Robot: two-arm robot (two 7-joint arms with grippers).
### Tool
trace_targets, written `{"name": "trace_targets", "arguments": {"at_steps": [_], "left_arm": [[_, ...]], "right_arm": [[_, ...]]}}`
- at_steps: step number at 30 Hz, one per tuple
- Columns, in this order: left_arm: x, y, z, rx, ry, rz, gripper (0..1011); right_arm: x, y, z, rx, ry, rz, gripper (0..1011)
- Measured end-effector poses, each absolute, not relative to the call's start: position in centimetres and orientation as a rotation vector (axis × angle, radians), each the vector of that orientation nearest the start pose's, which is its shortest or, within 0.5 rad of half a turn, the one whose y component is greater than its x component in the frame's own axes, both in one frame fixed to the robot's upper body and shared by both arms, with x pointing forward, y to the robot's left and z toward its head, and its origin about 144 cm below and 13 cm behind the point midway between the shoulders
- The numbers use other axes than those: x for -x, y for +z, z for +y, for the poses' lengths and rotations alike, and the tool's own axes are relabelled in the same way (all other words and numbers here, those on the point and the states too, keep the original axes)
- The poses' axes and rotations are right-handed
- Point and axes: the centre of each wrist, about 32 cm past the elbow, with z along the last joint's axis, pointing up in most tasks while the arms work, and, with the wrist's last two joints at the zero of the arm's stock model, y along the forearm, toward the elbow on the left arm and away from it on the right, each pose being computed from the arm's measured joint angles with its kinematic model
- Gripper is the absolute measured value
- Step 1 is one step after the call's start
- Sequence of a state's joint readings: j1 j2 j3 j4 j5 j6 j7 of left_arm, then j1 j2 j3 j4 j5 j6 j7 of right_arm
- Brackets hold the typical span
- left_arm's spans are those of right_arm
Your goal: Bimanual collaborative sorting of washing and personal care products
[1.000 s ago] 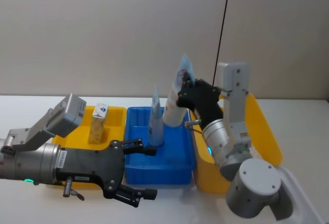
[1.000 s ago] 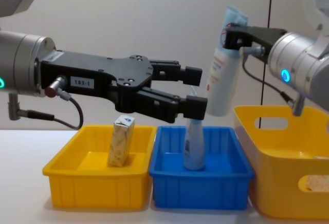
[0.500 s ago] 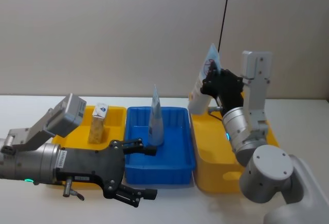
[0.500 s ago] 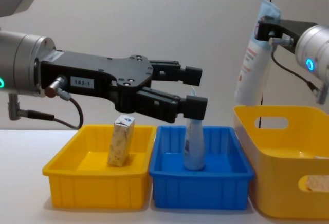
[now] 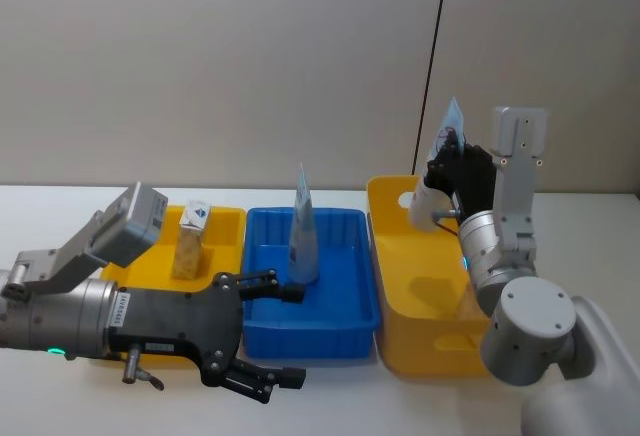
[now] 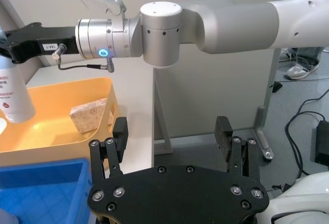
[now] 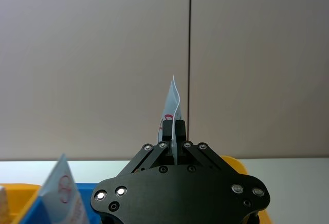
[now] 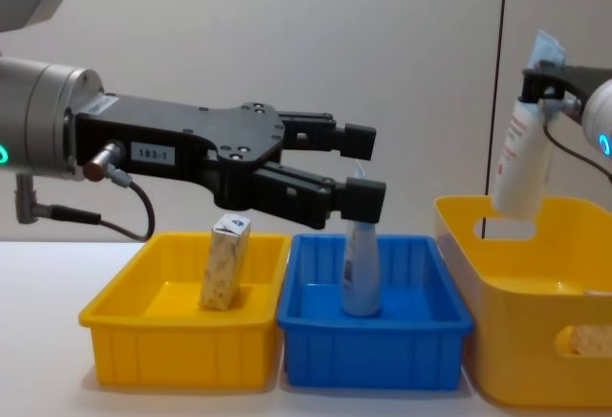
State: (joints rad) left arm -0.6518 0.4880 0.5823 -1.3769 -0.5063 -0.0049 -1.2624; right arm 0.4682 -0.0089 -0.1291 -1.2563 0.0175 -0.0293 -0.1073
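The right gripper (image 5: 452, 168) was clamped on the flat crimped top of a white tube (image 8: 522, 172), its fingers pinched close together on that seam in the right wrist view, so the tube hung straight down from it with its long axis near upright and only slightly tilted. Directly below the tube lay the large yellow bin (image 5: 400, 256) on the robot's right; the tube's lower end sat about level with the bin's rim and inside its outline, so the way onward looked to be plainly downward. On that bin's floor a cream carton (image 6: 90, 114) lay on its side, a little apart from the tube's base. The left gripper (image 8: 359, 164) hovered with its fingers spread wide and holding nothing, above the blue bin (image 8: 378, 338), where a pale-blue tube (image 8: 360, 266) stood upright. Farther left, a second carton (image 8: 226, 261) stood in the small yellow bin (image 8: 172, 340). The right arm was the nearer to the large bin by far.
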Motion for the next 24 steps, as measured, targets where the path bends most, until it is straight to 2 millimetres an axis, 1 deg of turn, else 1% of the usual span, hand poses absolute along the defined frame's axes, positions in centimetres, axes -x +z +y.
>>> {"name": "trace_targets", "arguments": {"at_steps": [9,22,24], "left_arm": [[-58.7,128.5,24.0,-0.135,-0.077,-0.227,1001],[-58.7,128.5,24.0,-0.135,-0.077,-0.227,1001],[-58.7,128.5,24.0,-0.135,-0.077,-0.227,1001]], "right_arm": [[-60.1,121.2,-19.0,-0.074,-1.625,-0.144,0],[-61.7,119.3,-18.7,-0.004,-1.676,-0.123,3],[-61.9,119.0,-18.5,0.006,-1.679,-0.123,55]]}}
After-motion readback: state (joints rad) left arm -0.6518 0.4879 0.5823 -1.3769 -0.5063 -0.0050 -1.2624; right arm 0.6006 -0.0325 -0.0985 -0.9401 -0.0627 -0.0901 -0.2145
